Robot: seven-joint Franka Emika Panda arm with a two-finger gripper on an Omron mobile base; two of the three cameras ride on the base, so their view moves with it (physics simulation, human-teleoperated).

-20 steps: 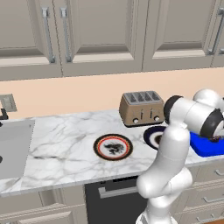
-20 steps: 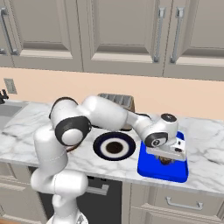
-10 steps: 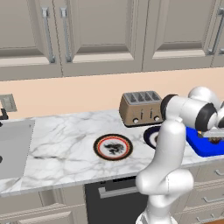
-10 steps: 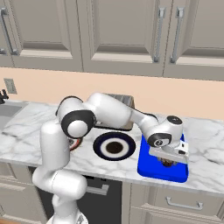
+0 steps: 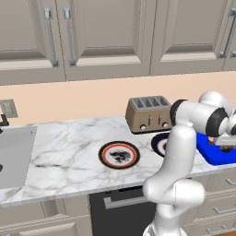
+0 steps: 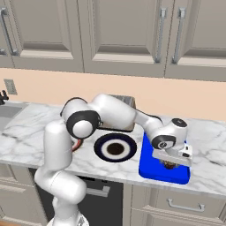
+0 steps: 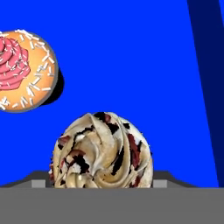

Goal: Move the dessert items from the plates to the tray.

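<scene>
1. The arm is reaching across the marble tabletop [image 6: 31,132] to the blue tray [image 6: 152,170], and the pincer [image 6: 171,164] is hanging low over the tray's floor.
2. In the hand view, a swirled brown-and-cream pastry [image 7: 103,151] is sitting directly under the pincer on the tray, with a pink-frosted cupcake [image 7: 24,72] lying near it and apart from it; both treats are on blue.
3. Whether the pincer is clamped on the pastry or spread apart cannot be told, since the fingertips are hidden.
4. The navy plate [image 6: 115,148] and the red-rimmed plate [image 5: 119,154] are each showing only a dark patch at the centre.
5. Judged from this, the placing step is ending: the arm should be letting go fully and rising straight up, avoiding any sideways drag that could nudge the cupcake or tip the pastry.
</scene>
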